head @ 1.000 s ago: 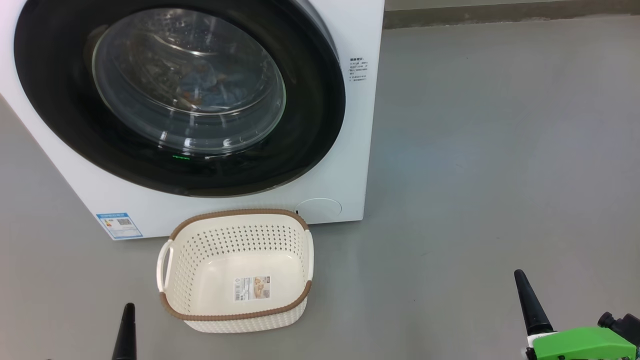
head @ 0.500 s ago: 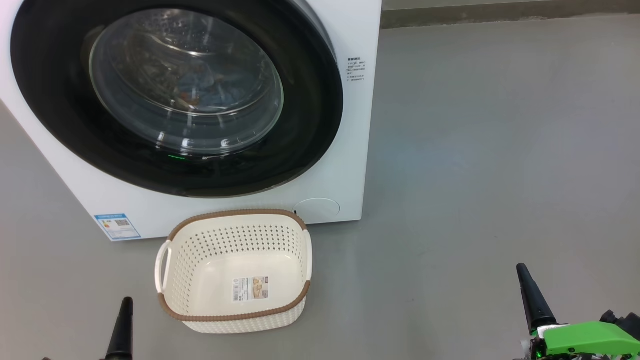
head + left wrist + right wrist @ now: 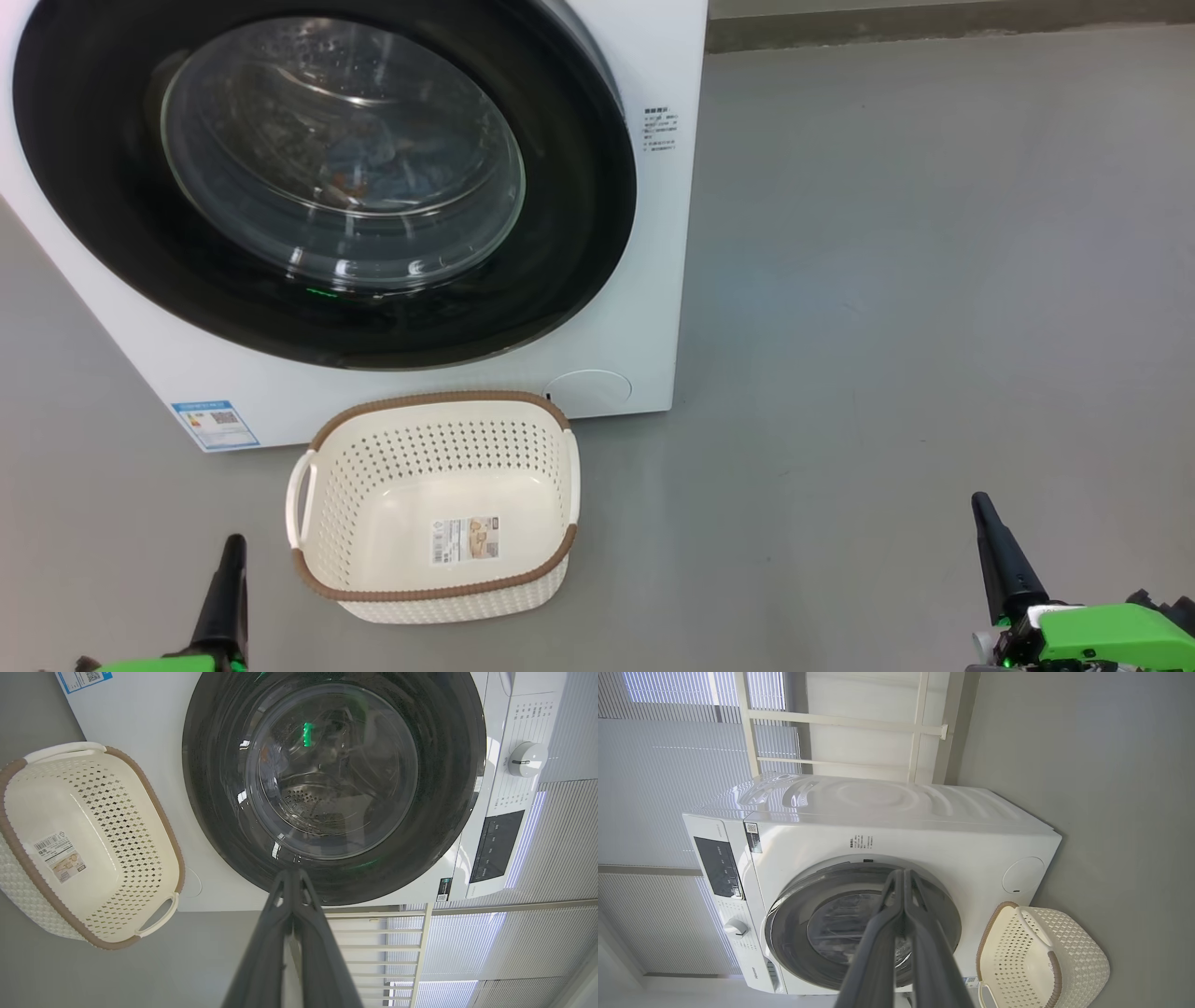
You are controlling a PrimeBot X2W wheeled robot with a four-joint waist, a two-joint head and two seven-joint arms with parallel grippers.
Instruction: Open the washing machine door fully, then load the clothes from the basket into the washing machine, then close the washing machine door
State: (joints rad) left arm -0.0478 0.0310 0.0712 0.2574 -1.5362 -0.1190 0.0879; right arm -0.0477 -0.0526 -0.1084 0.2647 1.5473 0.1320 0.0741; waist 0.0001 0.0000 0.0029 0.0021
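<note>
The white washing machine stands ahead with its round black door lying flush against the front. Through the glass I see the clothes, blue cloth with orange marks, inside the drum. The cream basket sits on the floor before the machine, its bare bottom showing a label sticker. My left gripper is low at the left of the basket, shut on nothing. My right gripper is far to the right, shut and holding nothing. Both wrist views show the fingers pressed together, left gripper and right gripper, aimed at the door.
Grey floor stretches wide to the right of the machine. A wall base runs along the back. The control panel with its knob is on the machine's upper front. White window blinds lie behind the machine.
The whole head picture has drifted slightly left, so the camera moved. Both grippers stay shut and low, and the left one shows a little more of itself.
</note>
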